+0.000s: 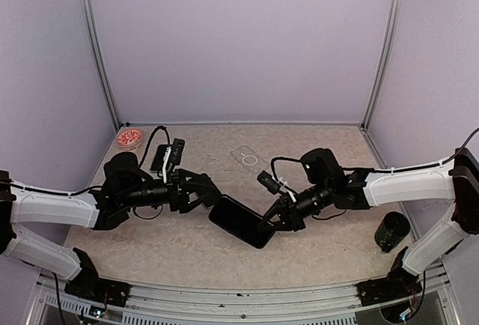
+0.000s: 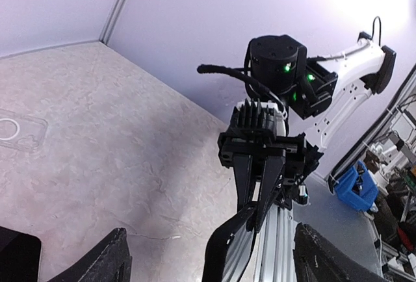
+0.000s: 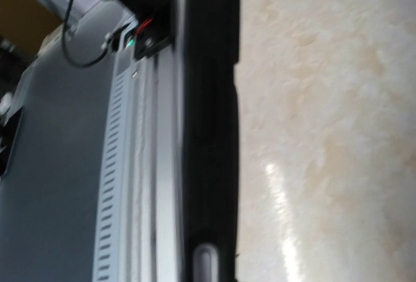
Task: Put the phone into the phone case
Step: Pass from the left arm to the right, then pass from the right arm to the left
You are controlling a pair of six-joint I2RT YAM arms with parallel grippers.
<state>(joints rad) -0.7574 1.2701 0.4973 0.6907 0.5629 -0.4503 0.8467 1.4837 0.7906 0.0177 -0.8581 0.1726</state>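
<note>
Phone (image 3: 208, 132) edge-on, one end clamped in my right gripper (image 1: 268, 225); my left gripper (image 1: 213, 204) gapes around other end, gripping nothing. Case (image 1: 245, 158) lies flat beyond. Close left squarely, keep phone level.

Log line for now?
right gripper shut on phone | left gripper open at other end | phone case empty, apart
</note>
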